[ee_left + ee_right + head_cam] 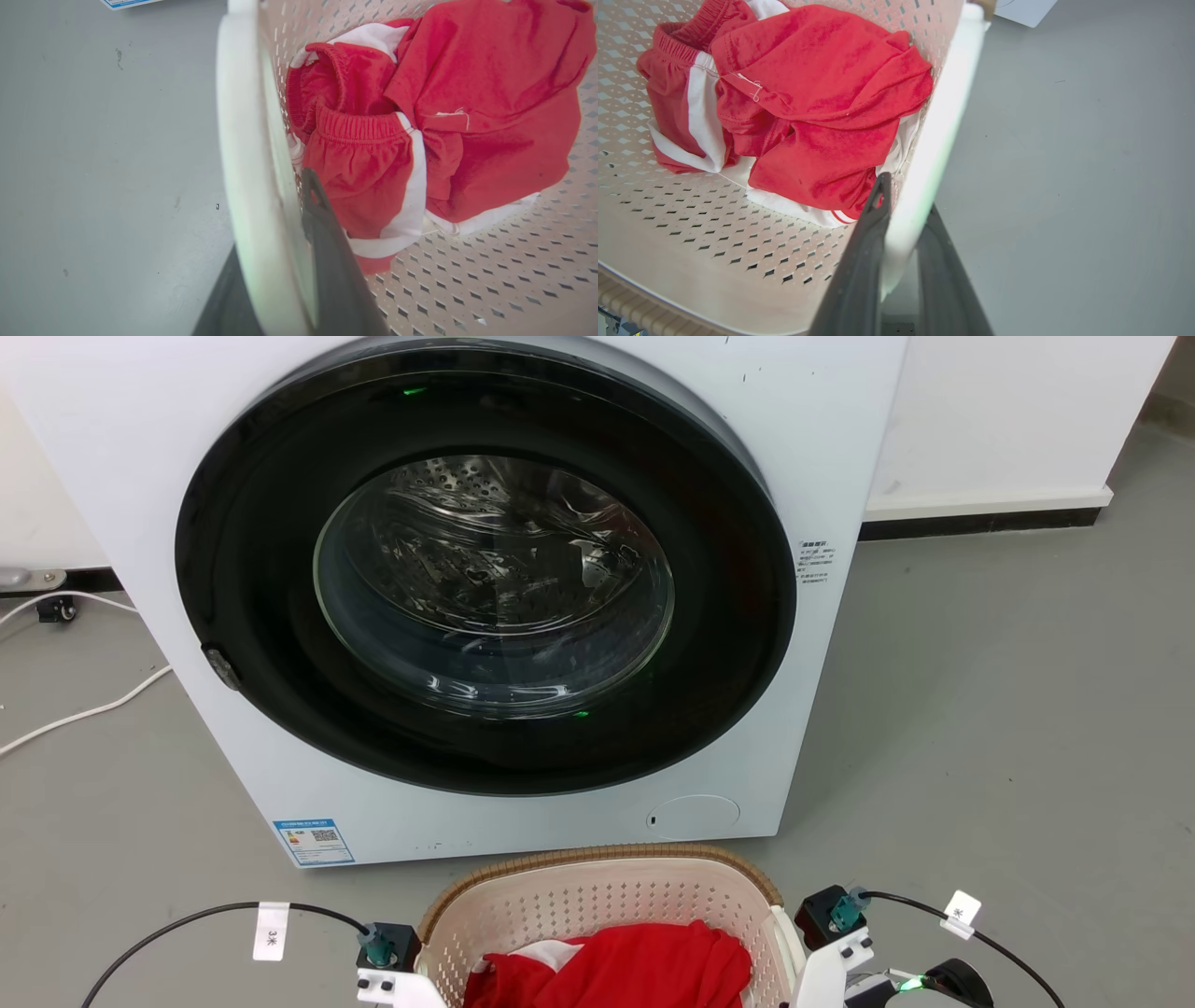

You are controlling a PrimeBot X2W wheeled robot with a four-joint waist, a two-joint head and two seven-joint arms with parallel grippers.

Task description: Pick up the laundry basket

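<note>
**Cream-white perforated plastic laundry basket gripped at both sides**

Left gripper pinches white left handle — one finger inside, one outside. Basket lies just before the white front-loading washer, red-and-white clothes inside. Right gripper pinches the right handle likewise.

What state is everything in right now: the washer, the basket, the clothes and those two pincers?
Washer door, shut.
Laundry basket, upright, holding clothes.
Red clothes, crumpled inside the basket.
Left pincer, closed on the basket's left handle.
Right pincer, closed on the basket's right handle.
</note>
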